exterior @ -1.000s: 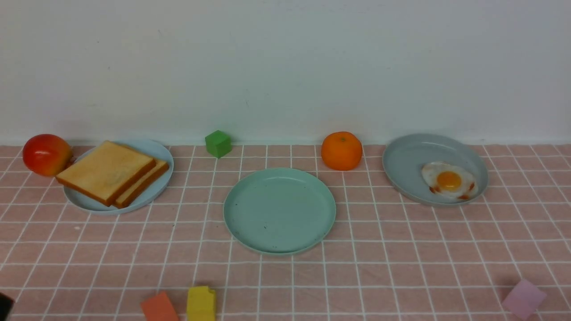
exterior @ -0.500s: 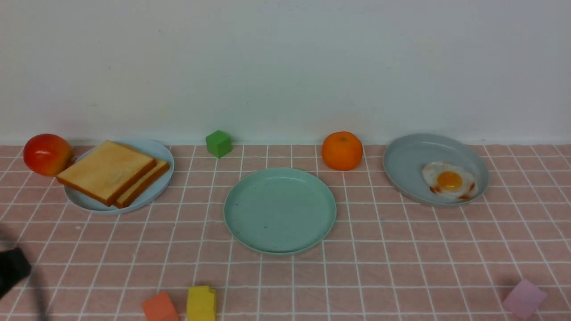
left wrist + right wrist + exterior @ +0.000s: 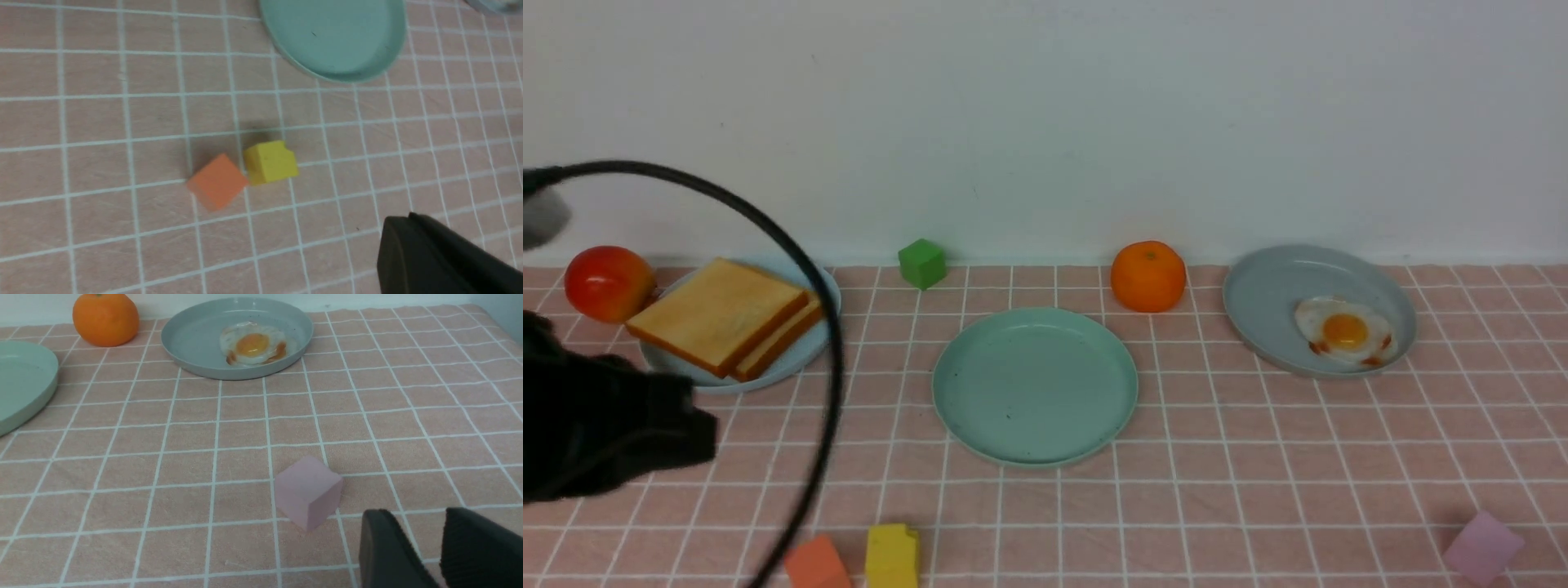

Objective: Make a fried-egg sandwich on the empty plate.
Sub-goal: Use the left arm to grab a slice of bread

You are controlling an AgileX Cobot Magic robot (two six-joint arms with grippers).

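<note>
Two toast slices lie stacked on a light blue plate at the back left. The empty mint-green plate is in the middle; its edge also shows in the left wrist view and the right wrist view. The fried egg lies on a grey-blue plate at the back right, and also shows in the right wrist view. My left gripper is shut and empty above the cloth near the front left. My right gripper is slightly open and empty, beside a pink block.
A red apple sits left of the toast plate. A green cube and an orange stand at the back. An orange block and a yellow block lie at the front. My left arm and its cable partly cover the toast plate's front.
My left arm has come up into the front view from the lower left corner and now stands in front of the toast plate, its cable arching over it. Nothing else moved.
</note>
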